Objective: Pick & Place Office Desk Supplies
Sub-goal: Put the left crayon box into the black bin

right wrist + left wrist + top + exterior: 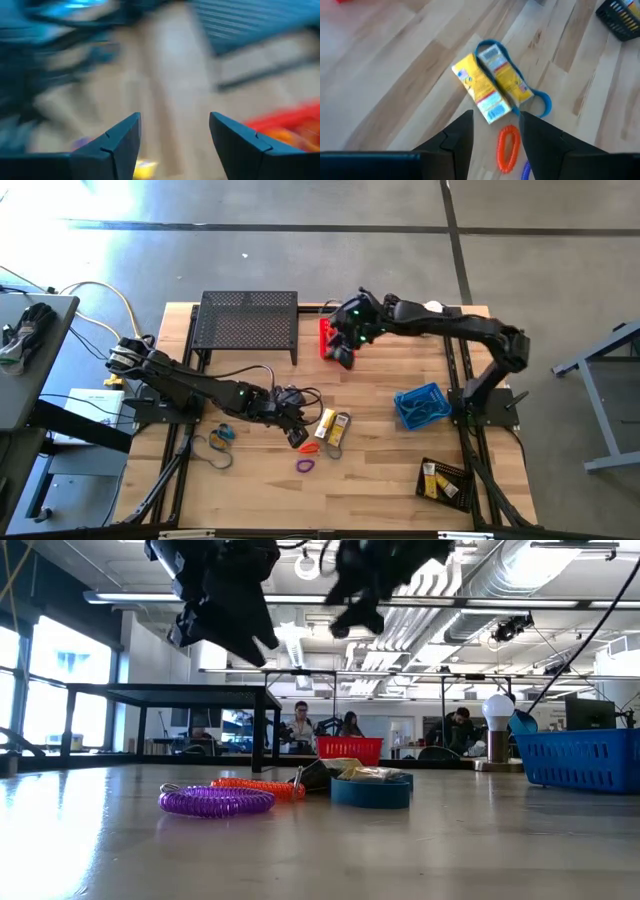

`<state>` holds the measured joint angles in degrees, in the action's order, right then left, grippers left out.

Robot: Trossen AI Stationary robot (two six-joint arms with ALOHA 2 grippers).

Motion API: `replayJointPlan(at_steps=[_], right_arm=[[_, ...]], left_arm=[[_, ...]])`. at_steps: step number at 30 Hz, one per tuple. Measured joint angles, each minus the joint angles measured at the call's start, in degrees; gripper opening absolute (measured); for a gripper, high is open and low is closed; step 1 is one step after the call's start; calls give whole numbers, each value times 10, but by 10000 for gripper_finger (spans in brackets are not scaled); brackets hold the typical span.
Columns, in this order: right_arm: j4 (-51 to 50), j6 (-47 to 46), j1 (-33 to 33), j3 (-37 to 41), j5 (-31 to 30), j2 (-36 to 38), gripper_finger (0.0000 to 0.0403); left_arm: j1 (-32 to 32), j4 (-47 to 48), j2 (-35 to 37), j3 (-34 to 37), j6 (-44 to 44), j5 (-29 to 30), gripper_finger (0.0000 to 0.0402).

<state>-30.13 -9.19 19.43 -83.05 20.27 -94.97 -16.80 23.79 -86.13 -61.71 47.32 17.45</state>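
So the wooden table has a big black mesh shelf sitting at the far edge, and both dark arms are hanging above the boards. The right arm reaches in from its side toward a red basket next to the shelf, and the right gripper is up over that basket with its jaws spread apart and nothing between them. A blue basket sits on the right side of the table, and a black basket with a couple of yellow boxes in it sits in the near right corner.

The left arm stretches across the front middle of the table. The left gripper hovers with its jaws parted and empty, right above the supplies. Just past its fingers lie two yellow-and-white boxes side by side, touching, with a blue loop around one of them. An orange coil loop lies just beside the boxes, between the fingers from the wrist camera. A purple coil loop lies near the front edge, close to the orange one. More thin loops lie off to the left.
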Motion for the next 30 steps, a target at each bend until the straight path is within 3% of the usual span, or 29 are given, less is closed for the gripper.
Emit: replayJointPlan(at_steps=[4,11,18,23,30], right_arm=[[-42,24,-46,0,75,47,219],[-114,-70,-147,0,72,64,215],[-131,-219,-235,1,-70,49,215],[-137,-323,-279,1,-135,35,215],[-123,-481,-345,1,-274,6,215]], left_arm=[[2,25,2,0,17,-24,153],[16,60,2,0,3,-105,153],[17,112,2,0,-8,-162,153],[11,117,2,0,-45,-165,153],[17,99,-12,0,-147,-158,153]])
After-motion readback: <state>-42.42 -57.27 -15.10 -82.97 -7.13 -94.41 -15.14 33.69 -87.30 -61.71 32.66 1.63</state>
